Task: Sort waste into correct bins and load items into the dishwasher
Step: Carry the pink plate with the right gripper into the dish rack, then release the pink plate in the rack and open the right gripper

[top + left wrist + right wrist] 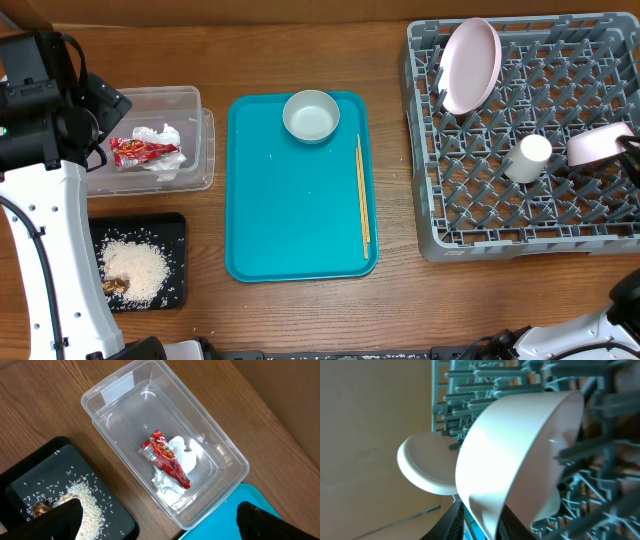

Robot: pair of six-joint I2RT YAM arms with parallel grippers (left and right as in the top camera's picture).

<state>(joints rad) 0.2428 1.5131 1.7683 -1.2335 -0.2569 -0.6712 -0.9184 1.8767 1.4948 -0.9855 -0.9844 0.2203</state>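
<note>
My left gripper [160, 527] is open and empty, high above the clear tub [107, 392], which holds the red wrapper [167, 457] and white tissue [187, 455]. The black tray [30, 480] beside it holds rice [87, 505] and brown bits. My right gripper [482, 525] is slightly open around the rim of a pale pink bowl [520, 445], tilted over the grey dish rack [590, 225] at its right side. A pink plate [470, 65] stands on edge in the rack, and a white cup [528, 157] sits in it. A pale bowl [311, 115] and chopsticks [363, 190] lie on the teal tray [290, 210].
The tub [190, 100] and black tray [175, 225] sit left of the teal tray on the wooden table. My left arm [50, 200] runs along the left edge. Upright rack pegs [600, 505] surround the pink bowl.
</note>
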